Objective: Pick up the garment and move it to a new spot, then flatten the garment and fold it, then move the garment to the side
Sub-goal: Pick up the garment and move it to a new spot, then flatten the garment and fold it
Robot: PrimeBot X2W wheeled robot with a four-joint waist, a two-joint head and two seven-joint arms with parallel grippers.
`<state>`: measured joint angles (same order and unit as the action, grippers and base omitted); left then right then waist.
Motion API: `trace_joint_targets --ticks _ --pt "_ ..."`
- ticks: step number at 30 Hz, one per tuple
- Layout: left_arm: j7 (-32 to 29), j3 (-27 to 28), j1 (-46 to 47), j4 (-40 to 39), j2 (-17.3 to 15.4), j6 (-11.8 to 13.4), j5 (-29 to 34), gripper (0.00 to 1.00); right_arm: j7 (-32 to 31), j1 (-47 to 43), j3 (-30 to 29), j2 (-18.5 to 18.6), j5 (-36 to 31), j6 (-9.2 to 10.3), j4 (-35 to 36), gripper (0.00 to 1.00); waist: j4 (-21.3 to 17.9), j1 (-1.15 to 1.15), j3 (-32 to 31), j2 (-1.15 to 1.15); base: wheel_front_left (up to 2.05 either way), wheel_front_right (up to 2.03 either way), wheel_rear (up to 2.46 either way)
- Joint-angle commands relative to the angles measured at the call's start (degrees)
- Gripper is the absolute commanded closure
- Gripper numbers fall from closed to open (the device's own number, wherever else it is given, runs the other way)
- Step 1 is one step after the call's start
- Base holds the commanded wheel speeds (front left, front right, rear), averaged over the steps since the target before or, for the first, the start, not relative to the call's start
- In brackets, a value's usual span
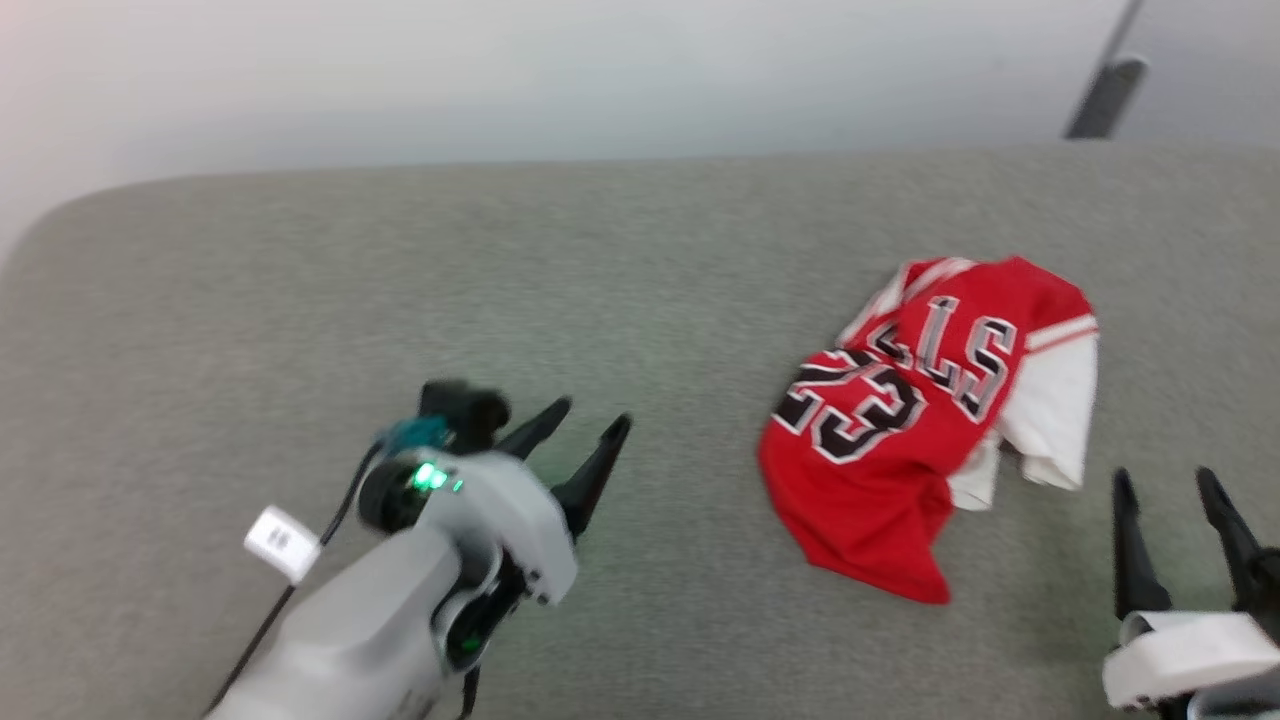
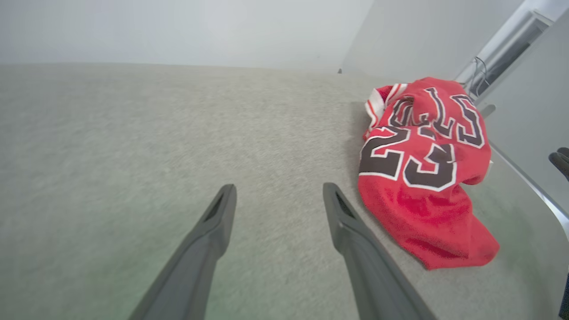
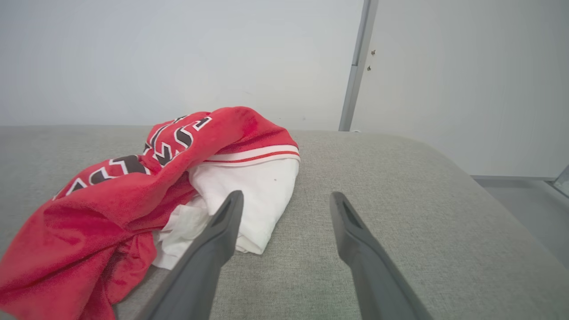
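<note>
The garment (image 1: 900, 440) lies crumpled (23 facing up) on the grey surface (image 1: 400, 280). The left gripper (image 1: 595, 411) is at its 9 o'clock and the right gripper (image 1: 1163, 475) at 4 o'clock, both spread wide and empty.

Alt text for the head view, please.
A crumpled red jersey with a black "23" and a white sleeve lies right of centre on a grey padded surface. The left claw stands open at lower left, clear of it; the right claw open at lower right.
</note>
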<state>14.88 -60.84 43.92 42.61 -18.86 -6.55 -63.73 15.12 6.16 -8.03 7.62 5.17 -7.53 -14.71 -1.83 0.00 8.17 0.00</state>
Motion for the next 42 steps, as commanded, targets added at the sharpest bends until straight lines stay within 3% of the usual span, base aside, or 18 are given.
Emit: trace_joint_targets --ticks 1,6,12,19,23,31,42 --pt "0.2 1.2 -1.9 -0.4 -0.2 0.2 0.1 0.00 0.0 -1.2 -0.8 0.4 0.0 0.08 0.0 0.00 6.0 0.00 -4.2 0.00 0.00 0.00 0.00" --pt "0.2 13.3 -11.7 -5.0 -2.2 0.7 5.8 0.00 0.0 -4.2 -3.6 0.7 -0.1 0.08 0.7 0.00 9.1 0.00 -5.8 0.00 0.00 0.00 0.00" --pt "0.2 27.7 -23.5 -10.8 -3.3 2.3 14.3 0.00 0.0 -6.5 -6.5 -0.2 1.5 0.08 1.3 0.00 10.3 0.00 -7.8 0.00 0.00 0.00 0.00" --pt "0.3 41.8 -34.0 -18.1 -2.0 2.8 26.1 0.00 0.0 -6.8 -8.7 0.1 4.4 0.08 2.3 0.00 9.9 0.00 -9.4 0.00 0.00 0.00 0.00" --pt "0.3 48.4 -37.7 -23.0 -0.5 2.4 33.7 0.00 0.0 -6.1 -7.0 0.0 4.8 0.08 3.1 0.00 8.8 0.00 -9.7 0.00 0.00 0.00 0.00" --pt "0.3 56.3 -43.6 -30.9 4.2 0.5 44.0 0.00 0.0 -6.0 -3.8 0.4 6.3 0.08 5.4 0.00 6.1 0.00 -9.8 0.00 0.00 0.00 0.00" --pt "0.3 59.0 -44.9 -29.7 7.4 -0.8 47.4 0.00 0.0 -5.5 -2.4 0.8 5.5 0.08 4.7 0.00 4.8 0.00 -9.6 0.00 0.00 0.00 0.00"
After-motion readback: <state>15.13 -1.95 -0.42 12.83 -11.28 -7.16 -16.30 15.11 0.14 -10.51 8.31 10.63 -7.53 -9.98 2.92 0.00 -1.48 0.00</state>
